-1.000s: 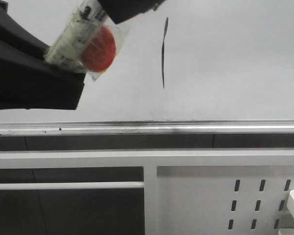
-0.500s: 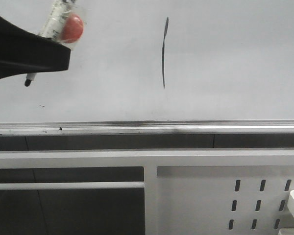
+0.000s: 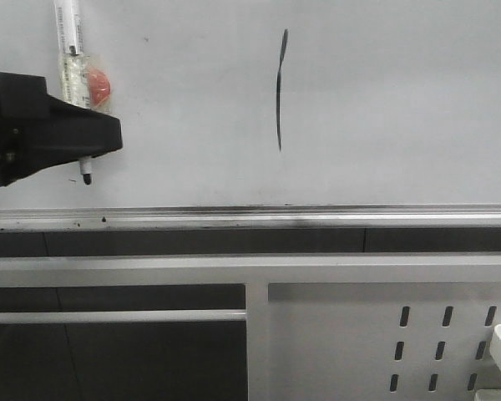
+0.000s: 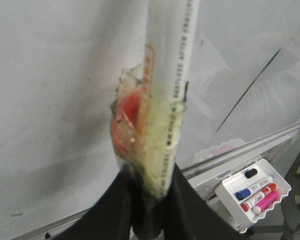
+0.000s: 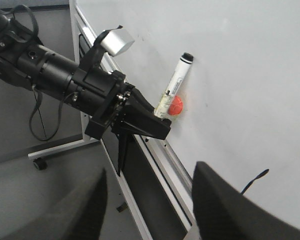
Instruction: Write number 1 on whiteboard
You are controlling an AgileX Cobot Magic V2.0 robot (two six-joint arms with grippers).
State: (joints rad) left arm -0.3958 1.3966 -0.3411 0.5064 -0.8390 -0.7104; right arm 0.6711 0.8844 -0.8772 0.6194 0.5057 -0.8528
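Front view showed the 1 [image 3: 279, 88] already drawn on the whiteboard [image 3: 401, 109], a thin black, slightly curved upright stroke above the silver rail [image 3: 317, 219]. The left end effector [image 3: 83, 138] was closed on the marker [image 3: 72, 42], well left of the stroke, tip pointing down just above the rail. A red, round object [image 3: 98, 87] wrapped in clear film was taped to the marker body.

The right end effector [image 5: 150, 210] stood open and empty, its fingers [image 5: 225, 200] spread apart away from the board.

Judgement: the stroke looked complete, so the remaining step was withdrawal. To do it well, the tip should be drawn straight off the surface before any sideways travel, so no stray mark is added, and the grip should stay firm until the marker is clear of the rail.

Left wrist view showed a white tray [image 4: 230, 192] below the rail, holding a loose black cap and three markers [image 4: 257, 192]: blue, red and pink, lying side by side.
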